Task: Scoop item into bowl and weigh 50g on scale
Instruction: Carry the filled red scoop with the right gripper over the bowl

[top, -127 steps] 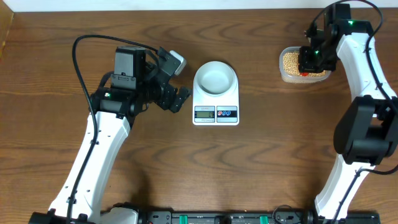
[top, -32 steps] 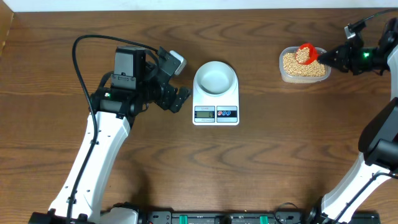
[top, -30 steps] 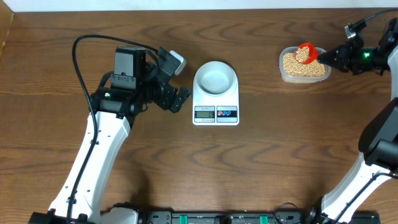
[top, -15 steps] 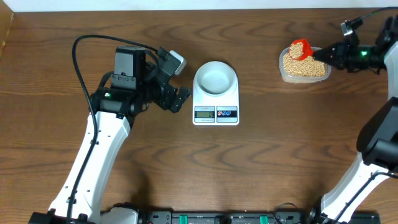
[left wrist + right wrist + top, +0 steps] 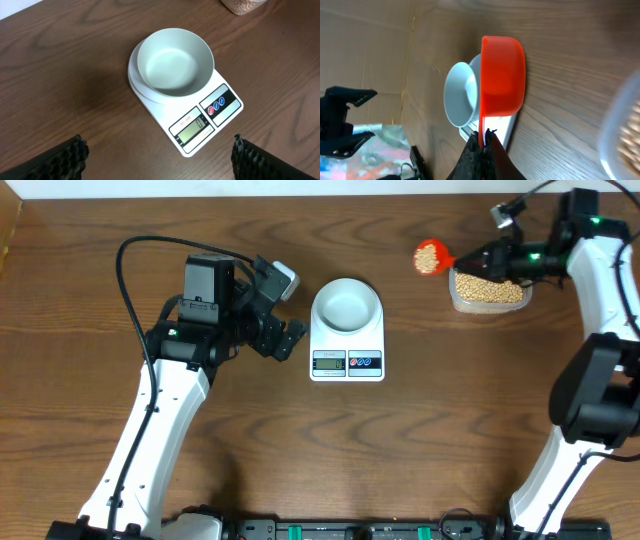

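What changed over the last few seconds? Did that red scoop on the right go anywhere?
The right gripper, shut on the red scoop by its handle, lifted it out of the clear tub loaded with beans and carried it left, toward the bowl; it now hangs just past the tub's left edge. The empty bowl on the scale and the open left gripper stayed put.

Place: a robotics lab bench is indicated.
Arms: a left arm (image 5: 150,430) and a right arm (image 5: 600,285), white with black joints, are mounted at the near edge of a wood-grain table (image 5: 400,450).
Wiring: a black cable (image 5: 120,275) is looped openly above the left arm.
Base: a black rail (image 5: 330,531) with green fittings is fixed along the near edge.
Props: a scale (image 5: 347,363) and a red scoop (image 5: 430,256) are set out as test items.
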{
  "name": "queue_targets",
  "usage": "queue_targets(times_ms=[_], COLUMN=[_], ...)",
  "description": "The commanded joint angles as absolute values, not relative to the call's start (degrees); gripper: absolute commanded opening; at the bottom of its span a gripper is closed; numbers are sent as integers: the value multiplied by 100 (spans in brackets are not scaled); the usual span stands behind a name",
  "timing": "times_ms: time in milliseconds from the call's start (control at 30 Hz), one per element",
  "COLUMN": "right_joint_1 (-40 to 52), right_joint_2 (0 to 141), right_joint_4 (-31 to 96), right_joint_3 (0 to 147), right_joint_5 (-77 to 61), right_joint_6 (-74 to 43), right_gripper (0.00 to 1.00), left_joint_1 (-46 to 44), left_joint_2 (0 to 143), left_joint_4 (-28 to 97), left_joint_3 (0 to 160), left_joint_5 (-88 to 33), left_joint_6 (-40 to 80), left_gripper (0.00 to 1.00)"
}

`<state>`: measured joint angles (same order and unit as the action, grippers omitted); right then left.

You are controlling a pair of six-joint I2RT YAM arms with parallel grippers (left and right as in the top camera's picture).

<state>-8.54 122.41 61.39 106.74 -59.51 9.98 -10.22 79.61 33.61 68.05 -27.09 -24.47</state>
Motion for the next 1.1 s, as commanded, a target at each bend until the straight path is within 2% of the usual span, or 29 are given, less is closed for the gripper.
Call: queue_targets(times_ms=[0,300,1067], right_joint_1=[-528,233,1588], right_joint_2=[12237,12234,12234], right_joint_4=[6010,5935,5937], right_joint_3=[10659,10971,11358], right_joint_5=[-6167,-5990,-3411], right_joint_6=[1100,1100,1098], right_gripper=[1,1,1], left_joint_1=[-1009,-1009,-1009], left_joint_2=[7953,7953,7953], left_joint_4=[3361,3363,3363], left_joint_3=[6781,6781,6781], left_joint_5=[-2786,-2786,-2786], left_joint_6=[-2547,-2550,-2547], left_gripper=[94,94,94])
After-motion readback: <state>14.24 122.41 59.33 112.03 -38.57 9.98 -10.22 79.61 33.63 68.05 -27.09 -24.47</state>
